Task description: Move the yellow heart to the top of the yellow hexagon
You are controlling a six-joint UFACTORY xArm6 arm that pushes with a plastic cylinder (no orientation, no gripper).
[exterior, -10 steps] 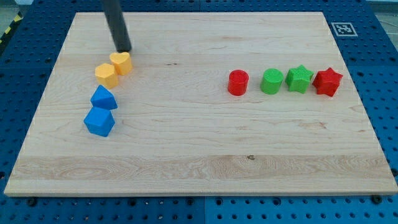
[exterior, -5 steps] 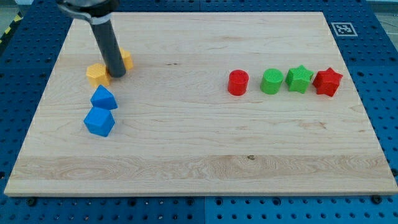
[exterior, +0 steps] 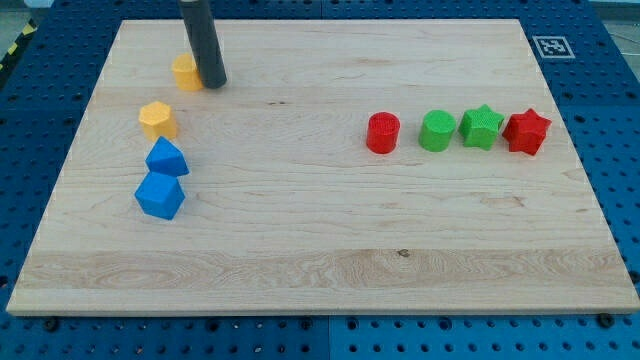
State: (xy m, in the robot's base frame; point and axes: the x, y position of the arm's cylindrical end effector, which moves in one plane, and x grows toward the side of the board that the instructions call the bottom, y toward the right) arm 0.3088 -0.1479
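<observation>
The yellow heart (exterior: 185, 72) lies near the board's upper left, partly hidden behind my rod. My tip (exterior: 214, 82) rests on the board just right of the heart, touching or nearly touching it. The yellow hexagon (exterior: 157, 120) lies below and slightly left of the heart, with a gap between them.
A blue block (exterior: 166, 158) and a blue cube (exterior: 160, 194) sit just below the hexagon. At the view's right stand a red cylinder (exterior: 382, 132), a green cylinder (exterior: 437, 131), a green star (exterior: 481, 127) and a red star (exterior: 527, 131) in a row. The wooden board (exterior: 320, 250) ends near the heart at its top edge.
My tip slid in between the two yellow blocks, then back out. The heart moved up and left, away from the hexagon. The hexagon shifted slightly left.
</observation>
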